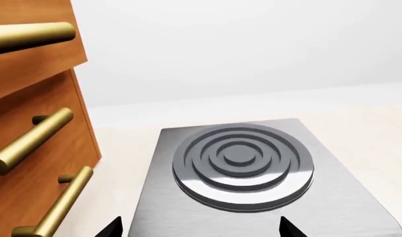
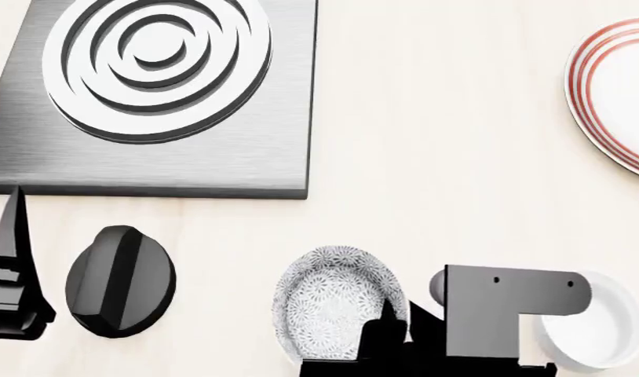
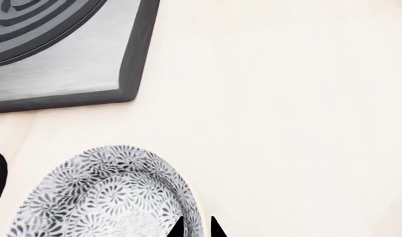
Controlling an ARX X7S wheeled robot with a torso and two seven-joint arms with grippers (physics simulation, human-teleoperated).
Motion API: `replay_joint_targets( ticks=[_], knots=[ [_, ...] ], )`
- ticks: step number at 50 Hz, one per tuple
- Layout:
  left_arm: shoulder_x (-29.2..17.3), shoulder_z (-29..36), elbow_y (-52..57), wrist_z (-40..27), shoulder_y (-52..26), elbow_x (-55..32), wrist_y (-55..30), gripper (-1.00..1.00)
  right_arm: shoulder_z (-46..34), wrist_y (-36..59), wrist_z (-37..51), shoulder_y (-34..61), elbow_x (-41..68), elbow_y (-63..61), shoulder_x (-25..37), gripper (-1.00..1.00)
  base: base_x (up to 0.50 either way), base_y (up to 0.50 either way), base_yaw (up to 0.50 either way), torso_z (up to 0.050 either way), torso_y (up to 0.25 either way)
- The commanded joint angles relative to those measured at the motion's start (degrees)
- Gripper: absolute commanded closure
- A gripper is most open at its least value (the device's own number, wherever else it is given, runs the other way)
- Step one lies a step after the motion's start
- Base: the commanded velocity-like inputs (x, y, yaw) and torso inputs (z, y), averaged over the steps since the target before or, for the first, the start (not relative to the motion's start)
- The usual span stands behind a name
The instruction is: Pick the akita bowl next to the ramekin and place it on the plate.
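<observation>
Your right pincer [image 3: 196, 226] straddled the bowl's [image 2: 335, 310] rim, fingertips a sliver apart, the rim clamped between them. The bowl sat just beside the ramekin [image 2: 602, 330]. You needed to lift the bowl toward the plate [image 2: 613, 98] next.

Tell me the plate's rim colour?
Red concentric rings on the white plate, best in the head view.

The plate [image 2: 613, 94] is cut by the head view's edge; an arm hides part of the ramekin [image 2: 602, 330].

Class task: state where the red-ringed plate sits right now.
In the head view the plate lies at the right edge, cut off by the frame, well beyond the akita bowl and ramekin.
</observation>
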Motion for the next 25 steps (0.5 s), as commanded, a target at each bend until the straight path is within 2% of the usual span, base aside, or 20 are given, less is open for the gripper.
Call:
replay_joint_targets(
  ticks=[1, 25],
  knots=[
    [1.18, -1.16, -0.47, 1.50, 0.07, 0.94, 0.05, -1.00, 1.31, -0.75, -1.58, -0.48, -1.76, -1.01, -0.97, 1.00, 0.00, 0.00, 0.00, 0.000, 0.000],
    [0.72, -1.27, -0.64, 1.30, 0.06, 0.52, 0.30, -1.00, 2.52, -2.89, -1.56, 0.48, -2.51, -4.86, -1.41, 1.00, 0.00, 0.00, 0.00, 0.000, 0.000]
  ],
)
